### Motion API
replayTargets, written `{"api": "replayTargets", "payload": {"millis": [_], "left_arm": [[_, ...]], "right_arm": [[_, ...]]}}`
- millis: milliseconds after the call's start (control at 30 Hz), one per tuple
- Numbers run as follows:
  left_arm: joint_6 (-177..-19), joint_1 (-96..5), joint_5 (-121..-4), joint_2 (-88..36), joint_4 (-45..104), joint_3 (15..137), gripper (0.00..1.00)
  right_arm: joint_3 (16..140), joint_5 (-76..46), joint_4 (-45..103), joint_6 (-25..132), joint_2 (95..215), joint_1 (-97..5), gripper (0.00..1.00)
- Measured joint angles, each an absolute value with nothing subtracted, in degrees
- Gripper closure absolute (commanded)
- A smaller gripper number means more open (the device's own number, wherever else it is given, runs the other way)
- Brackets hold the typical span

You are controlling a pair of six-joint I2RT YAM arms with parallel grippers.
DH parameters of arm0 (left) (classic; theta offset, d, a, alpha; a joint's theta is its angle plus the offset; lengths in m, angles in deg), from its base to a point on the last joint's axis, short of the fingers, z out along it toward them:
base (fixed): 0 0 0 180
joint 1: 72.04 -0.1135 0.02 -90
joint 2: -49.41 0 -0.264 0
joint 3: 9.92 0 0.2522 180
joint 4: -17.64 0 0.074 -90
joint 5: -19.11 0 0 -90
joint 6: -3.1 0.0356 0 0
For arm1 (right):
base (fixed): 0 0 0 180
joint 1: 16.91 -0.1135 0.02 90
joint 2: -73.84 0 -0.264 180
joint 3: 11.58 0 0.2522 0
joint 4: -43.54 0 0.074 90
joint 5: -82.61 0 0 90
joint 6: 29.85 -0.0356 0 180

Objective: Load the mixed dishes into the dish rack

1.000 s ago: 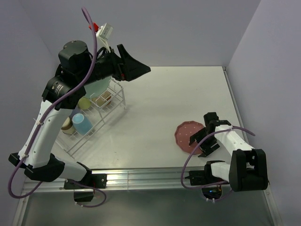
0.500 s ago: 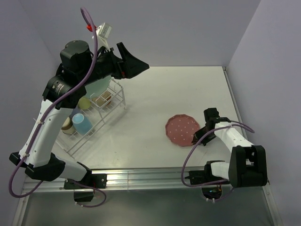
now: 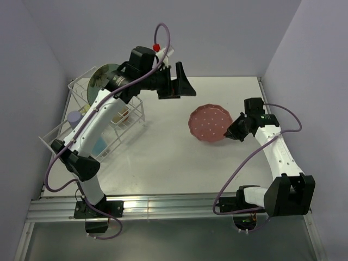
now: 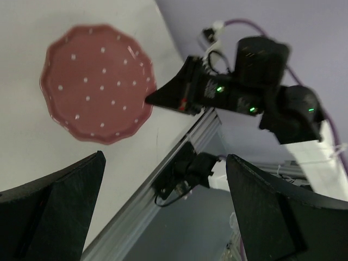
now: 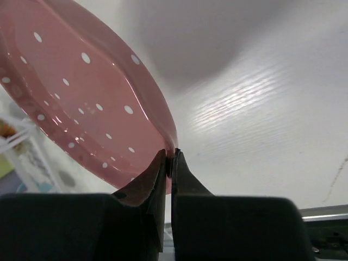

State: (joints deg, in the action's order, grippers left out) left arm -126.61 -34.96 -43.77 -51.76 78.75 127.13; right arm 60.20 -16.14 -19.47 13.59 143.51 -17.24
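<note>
The pink white-dotted plate (image 3: 209, 122) hangs tilted above the table's right half, and my right gripper (image 3: 231, 132) is shut on its right rim. In the right wrist view both fingertips pinch that plate's (image 5: 81, 92) edge at my right gripper (image 5: 171, 157). My left gripper (image 3: 182, 88) is open and empty, held high between the dish rack (image 3: 138, 111) and the plate. From the left wrist view the plate (image 4: 98, 89) lies beyond my open left gripper (image 4: 168, 209). The white dish rack at the left holds the mint-green plate (image 3: 102, 76) upright, the lavender cup (image 3: 75, 117) and a light blue mug (image 3: 100, 145).
A small cream and brown dish (image 3: 120, 114) sits in the rack's raised tier. The left arm's white links cross over the rack's near side. A metal rail (image 3: 163, 206) runs along the table's near edge, and purple walls close in the left, back and right.
My right gripper has closed on the pink plate, lifted it off the table and carried it away from the near edge. My left arm swung from above the rack toward the table's middle.
</note>
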Motion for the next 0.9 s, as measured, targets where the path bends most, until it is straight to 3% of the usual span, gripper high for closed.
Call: {"api": "replayTargets", "payload": {"millis": [200,800,867,900], "left_arm": [[-125.97,-34.24,-44.39,-52.48,81.77,123.15,0.01],[-117.93,-34.74,-47.62,-64.02,93.62,127.15,0.01],[-117.82,-34.85,-45.98,-64.02,93.05,126.82,0.04],[-117.89,-34.90,-44.67,-63.98,92.26,126.21,0.11]], "right_arm": [[61.75,-23.33,-20.67,16.25,142.15,-17.27,1.00],[67.71,-40.56,-25.92,16.98,134.22,-17.29,1.00],[67.85,-41.37,-25.85,16.84,134.17,-17.29,1.00],[67.85,-41.56,-25.81,16.71,134.17,-17.29,1.00]]}}
